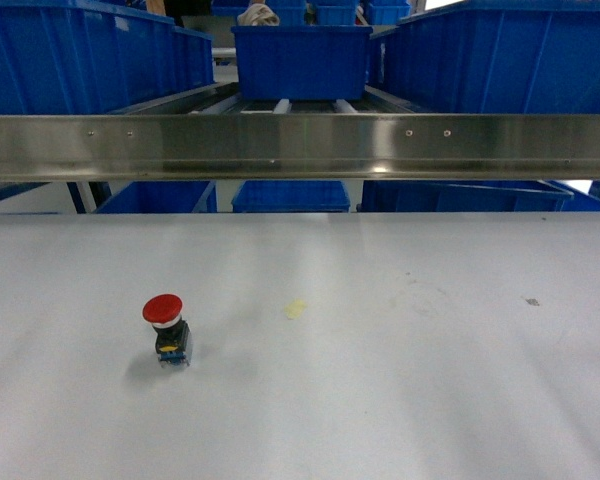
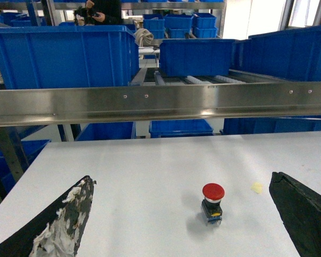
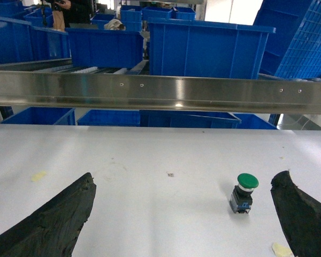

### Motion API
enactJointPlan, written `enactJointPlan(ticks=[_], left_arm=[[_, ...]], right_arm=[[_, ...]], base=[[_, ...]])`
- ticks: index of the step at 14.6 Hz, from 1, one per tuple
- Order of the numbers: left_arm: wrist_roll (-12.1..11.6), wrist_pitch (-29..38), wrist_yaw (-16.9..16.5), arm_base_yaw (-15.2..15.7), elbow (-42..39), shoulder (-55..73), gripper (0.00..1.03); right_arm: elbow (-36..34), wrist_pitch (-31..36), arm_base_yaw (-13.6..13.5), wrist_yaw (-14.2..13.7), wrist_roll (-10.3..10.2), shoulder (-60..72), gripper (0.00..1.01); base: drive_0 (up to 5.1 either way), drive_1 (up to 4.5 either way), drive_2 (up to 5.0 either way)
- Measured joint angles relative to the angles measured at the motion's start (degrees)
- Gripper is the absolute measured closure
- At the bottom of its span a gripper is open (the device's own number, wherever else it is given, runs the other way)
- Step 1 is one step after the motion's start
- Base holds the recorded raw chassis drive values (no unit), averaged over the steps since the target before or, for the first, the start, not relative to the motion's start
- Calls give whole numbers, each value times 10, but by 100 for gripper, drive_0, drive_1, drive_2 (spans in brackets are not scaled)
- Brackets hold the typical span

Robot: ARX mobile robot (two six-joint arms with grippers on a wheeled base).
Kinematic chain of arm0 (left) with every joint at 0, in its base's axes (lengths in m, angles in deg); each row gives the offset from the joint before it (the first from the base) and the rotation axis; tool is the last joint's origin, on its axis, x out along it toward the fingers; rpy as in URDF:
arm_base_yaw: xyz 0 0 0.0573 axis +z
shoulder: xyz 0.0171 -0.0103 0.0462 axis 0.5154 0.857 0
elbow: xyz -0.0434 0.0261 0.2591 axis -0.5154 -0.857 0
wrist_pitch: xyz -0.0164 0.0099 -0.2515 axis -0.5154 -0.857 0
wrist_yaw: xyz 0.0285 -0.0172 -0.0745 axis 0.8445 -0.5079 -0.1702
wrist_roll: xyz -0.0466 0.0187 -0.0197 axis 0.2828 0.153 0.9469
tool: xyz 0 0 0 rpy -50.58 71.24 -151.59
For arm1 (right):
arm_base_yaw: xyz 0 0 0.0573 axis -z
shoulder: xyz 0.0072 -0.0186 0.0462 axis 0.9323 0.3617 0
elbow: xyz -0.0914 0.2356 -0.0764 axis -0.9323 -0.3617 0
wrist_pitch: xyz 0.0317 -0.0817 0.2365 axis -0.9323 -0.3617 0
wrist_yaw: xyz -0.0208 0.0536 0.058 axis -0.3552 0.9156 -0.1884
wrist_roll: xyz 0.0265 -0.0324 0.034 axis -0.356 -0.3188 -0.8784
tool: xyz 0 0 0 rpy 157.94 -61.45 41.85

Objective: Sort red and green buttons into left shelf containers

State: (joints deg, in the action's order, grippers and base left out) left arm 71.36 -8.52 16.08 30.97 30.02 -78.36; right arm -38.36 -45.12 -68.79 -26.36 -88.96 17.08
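The red button (image 1: 166, 328) stands upright on the white table at the front left; its black body and blue-yellow base show. In the left wrist view the red button (image 2: 212, 202) sits ahead of my left gripper (image 2: 181, 178), right of centre between the open fingers and touching neither. The green button (image 3: 244, 191) stands on the table in the right wrist view, near the right finger (image 3: 302, 219) of my open right gripper (image 3: 184, 176). It is outside the head view. A large blue left shelf container (image 1: 80, 55) stands at the back left, also seen from the left wrist (image 2: 64, 56). Neither gripper shows in the head view.
A steel rail (image 1: 300, 145) runs across the shelf front, above the table's far edge. Behind it are a middle blue bin (image 1: 300, 60) on rollers and a large right bin (image 1: 510, 60). More blue bins (image 1: 290, 196) sit below the rail. A yellow scrap (image 1: 295, 308) lies mid-table.
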Motion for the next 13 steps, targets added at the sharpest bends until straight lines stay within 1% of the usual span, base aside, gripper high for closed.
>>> enactJointPlan(ticks=[10, 11, 12, 13], left_arm=[[0, 0, 0, 0, 0, 0, 5], [0, 13, -20, 11, 0, 6, 5], [-2, 64, -56, 42, 0, 43, 5], [0, 118, -102, 74, 1, 121, 5]], right_arm=[[0, 0, 0, 0, 0, 0, 3], [0, 24, -8, -16, 1, 10, 3], [0, 85, -17, -36, 2, 56, 3], [0, 167, -14, -53, 13, 132, 3]], base=[[0, 0, 0], [0, 0, 0], [0, 0, 0], [0, 0, 0]])
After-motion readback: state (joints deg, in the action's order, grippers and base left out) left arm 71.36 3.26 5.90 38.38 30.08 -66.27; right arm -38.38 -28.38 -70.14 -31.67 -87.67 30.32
